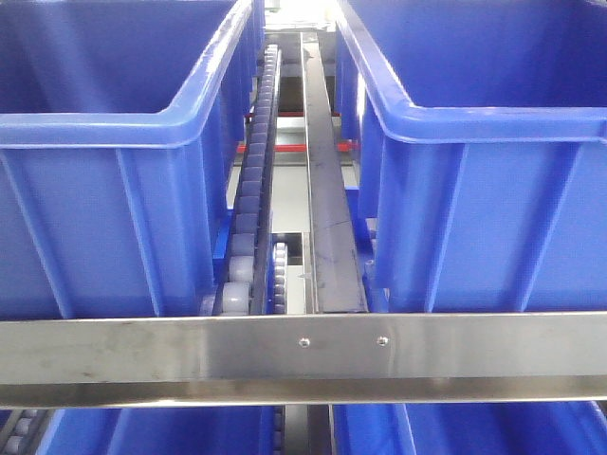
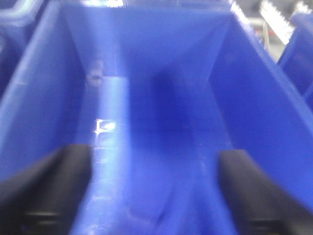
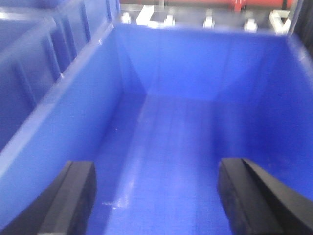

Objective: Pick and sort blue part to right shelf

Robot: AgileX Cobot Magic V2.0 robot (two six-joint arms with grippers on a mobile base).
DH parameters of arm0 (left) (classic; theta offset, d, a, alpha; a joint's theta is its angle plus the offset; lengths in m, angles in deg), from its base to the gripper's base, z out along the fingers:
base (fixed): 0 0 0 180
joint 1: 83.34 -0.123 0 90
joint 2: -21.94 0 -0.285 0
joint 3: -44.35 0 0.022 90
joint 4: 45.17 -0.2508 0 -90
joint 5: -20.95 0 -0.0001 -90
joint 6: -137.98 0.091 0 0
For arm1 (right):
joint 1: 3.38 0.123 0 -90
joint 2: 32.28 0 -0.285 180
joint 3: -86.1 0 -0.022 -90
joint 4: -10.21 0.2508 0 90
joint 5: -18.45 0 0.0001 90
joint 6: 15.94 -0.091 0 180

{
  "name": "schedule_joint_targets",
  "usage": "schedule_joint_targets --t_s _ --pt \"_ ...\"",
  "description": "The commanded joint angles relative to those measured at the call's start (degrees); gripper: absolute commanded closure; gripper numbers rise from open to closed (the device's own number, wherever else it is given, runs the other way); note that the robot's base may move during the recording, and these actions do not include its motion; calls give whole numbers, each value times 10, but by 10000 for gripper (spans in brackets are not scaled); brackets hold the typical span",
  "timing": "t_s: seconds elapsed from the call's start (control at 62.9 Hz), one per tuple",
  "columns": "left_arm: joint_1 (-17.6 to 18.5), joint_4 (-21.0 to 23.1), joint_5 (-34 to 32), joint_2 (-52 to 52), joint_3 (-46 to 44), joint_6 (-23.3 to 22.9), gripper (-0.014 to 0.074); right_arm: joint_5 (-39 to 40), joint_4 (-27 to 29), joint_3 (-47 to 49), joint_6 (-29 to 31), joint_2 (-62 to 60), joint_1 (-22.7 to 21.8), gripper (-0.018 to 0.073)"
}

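Note:
The blue part is not visible in any view. The shelf is a steel-framed rack (image 1: pixel 303 346) with a sloping roller track (image 1: pixel 254 190) and large open blue bins (image 1: pixel 104 123) (image 1: pixel 493 133). My left gripper (image 2: pixel 154 183) is open, its black fingers (image 2: pixel 54 186) wide apart over the bare floor of a blue bin (image 2: pixel 146 98). My right gripper (image 3: pixel 154 191) is open too, its black fingers (image 3: pixel 249 196) spread over the bare floor of another blue bin (image 3: pixel 195 122). Nothing sits between either pair of jaws. Neither gripper shows in the front view.
A steel crossbar runs across the front of the rack, with more blue bins (image 1: pixel 171 431) below it. A dark steel rail (image 1: pixel 327 209) lies beside the roller track between the two upper bins. Neighbouring bin walls (image 3: pixel 29 73) stand left of the right gripper's bin.

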Motion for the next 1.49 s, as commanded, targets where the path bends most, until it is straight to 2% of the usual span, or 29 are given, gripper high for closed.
schedule_joint_targets --t_s 0.0,0.127,0.27,0.366,0.461,0.557,0.668,0.732,0.922,1.145,1.32,1.479 --pt "-1 10 -39 20 -33 1 -54 67 1 32 0 6 -2 -35" --pt "-1 10 -40 36 -44 1 -53 72 1 34 0 8 -5 -35" --pt "-1 10 -39 36 -44 1 -31 73 1 34 0 8 -30 -34" --pt "-1 10 -37 36 -44 1 42 75 1 34 0 7 -51 -31" --pt "-1 10 -37 35 -44 1 166 74 1 34 0 7 -67 -3" --pt "-1 10 -37 35 -44 1 322 70 0 34 0 3 -68 126" --pt "-1 15 -37 35 -44 1 480 68 0 34 0 3 -68 389" --pt "-1 18 -37 35 -44 1 467 68 2 34 0 3 -68 519" --pt "-1 18 -39 27 -44 1 473 66 28 34 -1 -1 -68 504" --pt "-15 20 -48 -20 -20 1 473 37 27 31 0 -46 -78 504" --pt "-31 27 -108 -102 62 -1 473 59 27 -31 0 -104 -82 504" --pt "-31 45 -110 -204 147 -2 473 81 27 -111 0 -187 -82 504"
